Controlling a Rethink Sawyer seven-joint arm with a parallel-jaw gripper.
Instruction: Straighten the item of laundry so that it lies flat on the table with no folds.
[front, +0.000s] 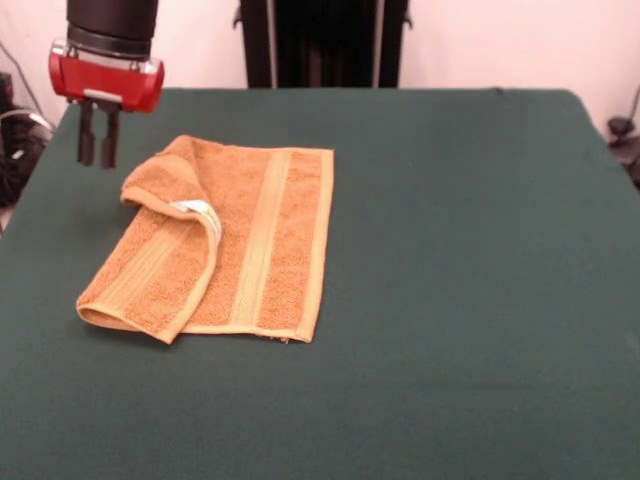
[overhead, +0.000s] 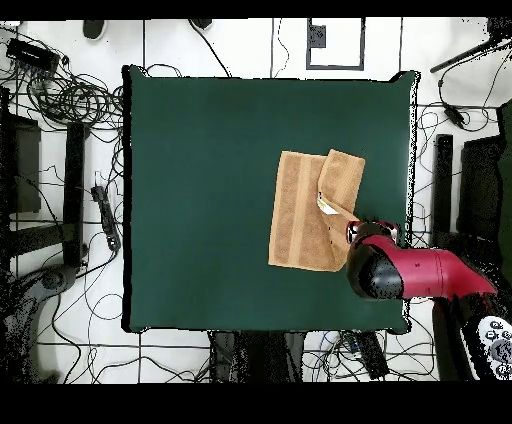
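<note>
Orange-tan terry towel (front: 225, 240) lies on the dark green cloth-covered counter (front: 450, 280), one side flap folded over so its small white label (front: 196, 210) shows. The red and black gripper (front: 97, 160) hangs just beside the folded corner, fingers nearly together, holding nothing. It should pinch the flap's edge and draw it outward, low. The gripper points down at a tilt.

Two cameras, one table (front: 450, 300).
Front view sits low and close, facing across; overhead looks straight down from farther, both sharing the green tabletop.
</note>
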